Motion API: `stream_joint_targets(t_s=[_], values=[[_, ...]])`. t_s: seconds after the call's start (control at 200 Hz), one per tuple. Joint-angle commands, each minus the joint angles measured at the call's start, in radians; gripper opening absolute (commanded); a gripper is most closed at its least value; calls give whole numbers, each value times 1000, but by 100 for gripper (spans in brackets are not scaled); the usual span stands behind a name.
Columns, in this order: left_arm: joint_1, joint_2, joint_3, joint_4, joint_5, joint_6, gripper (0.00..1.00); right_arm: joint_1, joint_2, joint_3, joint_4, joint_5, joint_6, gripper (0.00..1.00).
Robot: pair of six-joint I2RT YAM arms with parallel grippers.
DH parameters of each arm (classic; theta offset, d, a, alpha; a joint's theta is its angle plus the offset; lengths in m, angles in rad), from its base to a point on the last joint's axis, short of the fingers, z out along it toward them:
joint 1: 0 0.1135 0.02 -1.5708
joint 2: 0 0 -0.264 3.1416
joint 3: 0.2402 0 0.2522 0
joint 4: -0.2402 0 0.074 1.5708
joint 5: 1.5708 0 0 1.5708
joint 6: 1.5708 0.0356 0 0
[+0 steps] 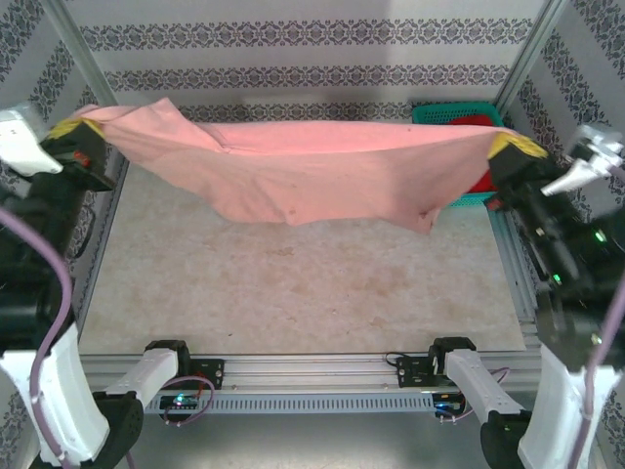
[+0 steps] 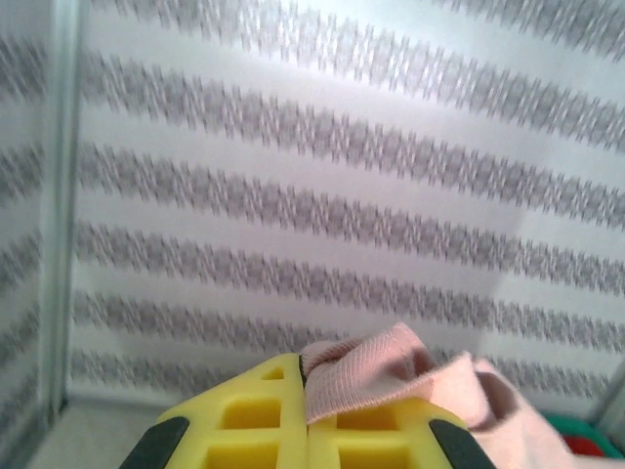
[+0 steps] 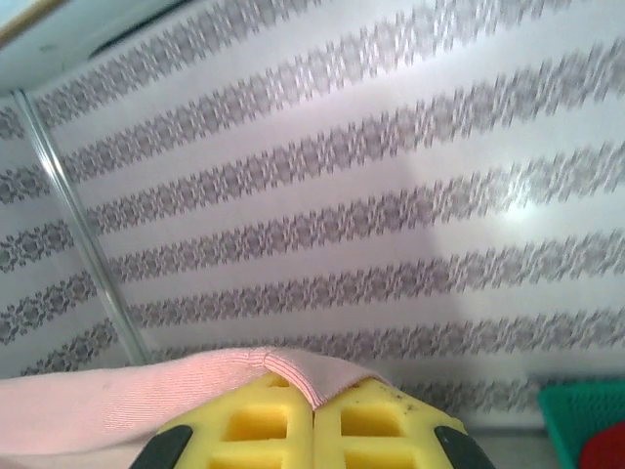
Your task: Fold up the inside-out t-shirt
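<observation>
Table (image 1: 293,283) well below sagging t-shirt (image 1: 322,166); left pincer (image 1: 71,126), right pincer (image 1: 516,147) clamp its opposite edges.

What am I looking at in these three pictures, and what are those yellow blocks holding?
The wide picture comes from a fixed camera above and behind two robot arms. The other two come from a camera on each wrist, looking along that arm's own yellow-padded tool. The left tool and right tool each pinch one end of a pink t-shirt, which is stretched between them and sags over the table. Up close, the left tool is shut on a bunched fold of the t-shirt, and the right tool on an edge. A green basket with something red in it sits in the far right corner.
</observation>
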Motion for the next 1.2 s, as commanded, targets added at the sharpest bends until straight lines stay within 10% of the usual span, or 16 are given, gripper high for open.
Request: stream_joint_targets(t_s=[0.0, 0.51, 0.819, 1.089, 1.199], values=[[11, 18, 114, -75, -103, 115, 0, -9, -9, 86, -109, 98, -61, 0], [10, 477, 441, -83, -182, 185, 0, -9, 164, 78, -32, 164, -111, 0], [6, 1029, 483, 40, -124, 162, 0, 81, 673, -89, 311, 254, -136, 0], [1, 1488, 820, -52, -120, 86, 77, 76, 1186, 222, 177, 220, -120, 42], [3, 1424, 733, -108, -121, 4, 83, 104, 1108, 108, 103, 208, -145, 46]])
